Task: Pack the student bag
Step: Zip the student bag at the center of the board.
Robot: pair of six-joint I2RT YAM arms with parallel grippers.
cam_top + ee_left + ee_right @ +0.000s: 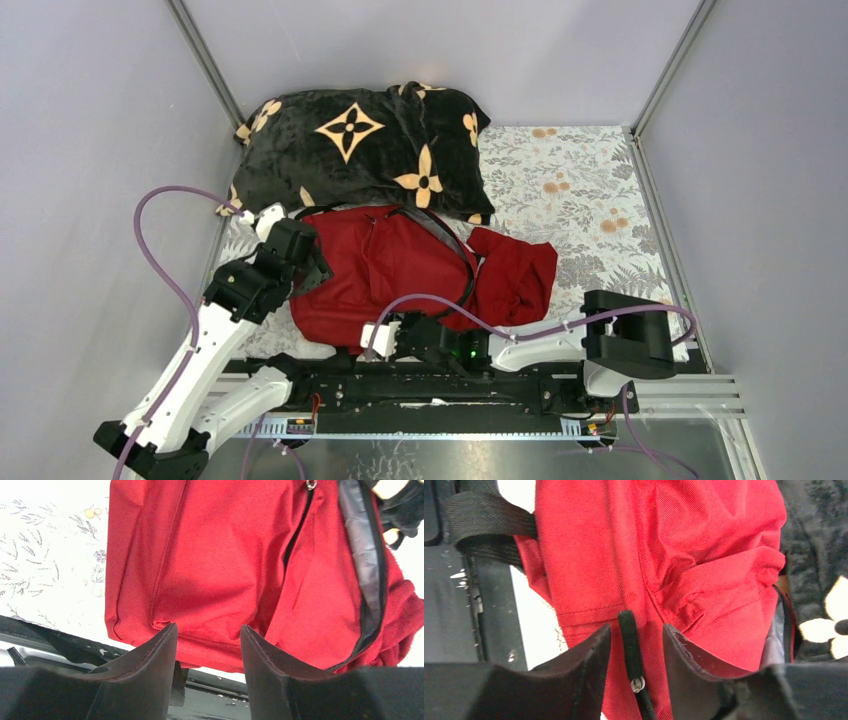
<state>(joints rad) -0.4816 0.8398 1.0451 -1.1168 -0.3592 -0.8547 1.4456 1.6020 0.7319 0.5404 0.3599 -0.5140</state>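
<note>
the backpack (385, 265) lies flat in the middle of the flower-print table cover (590, 190), its far end touching the black blanket with tan flowers (360, 140), its near end by the rail that carries the arms. a smaller dark red cloth (520, 275) lies against its right side. on the bag's right side the main zip stands open, showing grey lining (357, 540)

the left gripper (208, 630) is at the bag's left edge, pointing across it. its fingers (150, 670) are about half apart, and the bag's red cloth, a black strap and the dark rail show through the gap, with nothing pinched between them

the right gripper (636, 630) is at the bag's near end. its fingers (694, 670) are also about half apart. a thin black cord (629, 650) with a small metal ring (638, 684) runs down the gap, with red cloth showing on either side of it, so the fingers are around the cord but not clamped on it. a wide black strap (489, 525) sticks out from the bag's edge towards the rail
</note>
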